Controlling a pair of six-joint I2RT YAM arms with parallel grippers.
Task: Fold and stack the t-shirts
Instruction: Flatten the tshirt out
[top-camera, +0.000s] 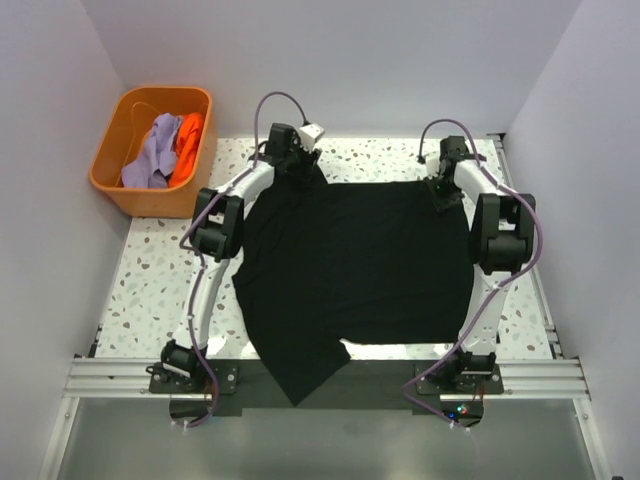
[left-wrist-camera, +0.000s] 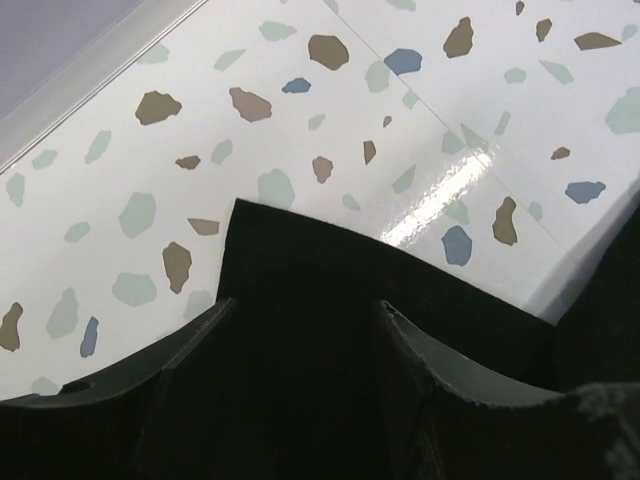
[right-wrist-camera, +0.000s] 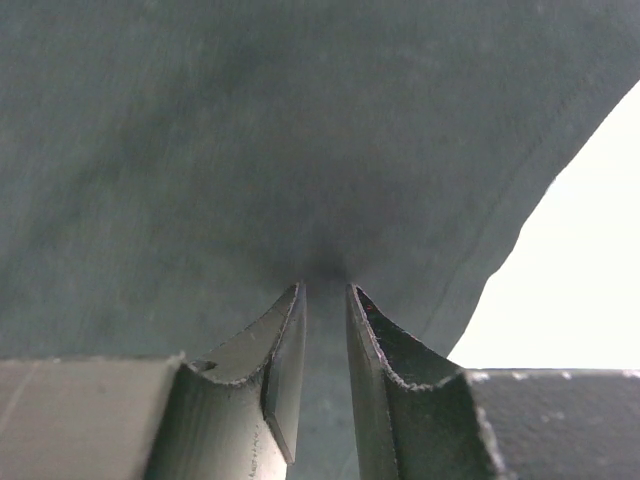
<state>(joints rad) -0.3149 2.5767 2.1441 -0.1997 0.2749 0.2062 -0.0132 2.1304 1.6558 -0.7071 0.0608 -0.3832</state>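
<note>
a: where was the black t-shirt (top-camera: 355, 260)?

b: spread flat across the middle of the speckled table (top-camera: 150, 290), solid black and mostly smooth. its far edge ran straight, and a loose flap at 7 o'clock trailed over the table's near edge onto the rail.

a: and the other shirts?

b: a lavender t-shirt (top-camera: 150, 150) and an orange t-shirt (top-camera: 190, 140) lay crumpled together in the orange tub (top-camera: 110, 150), off the table at 10 o'clock.

a: what had the claws got?

b: the right claw (right-wrist-camera: 325, 288) sat at the shirt's 1 o'clock corner. its fingers were nearly together, not yet pinching the black cloth, which lay smooth beneath the tips. the left claw (left-wrist-camera: 300, 305) was at the 11 o'clock corner, its fingers (left-wrist-camera: 190, 345) standing wide apart and gripping nothing, with a corner of the shirt lying on the table between them.

a: anything hard to make out?

b: plenty. the left arm covered the shirt's 9 o'clock edge from above. black on black, i couldn't find a neckline or say which end was the collar. in the right wrist view the cloth filled nearly everything, and the table at 3 o'clock was washed out to white. in the left wrist view the dark fingers blended into the cloth, so whether it touched them i couldn't tell.
</note>
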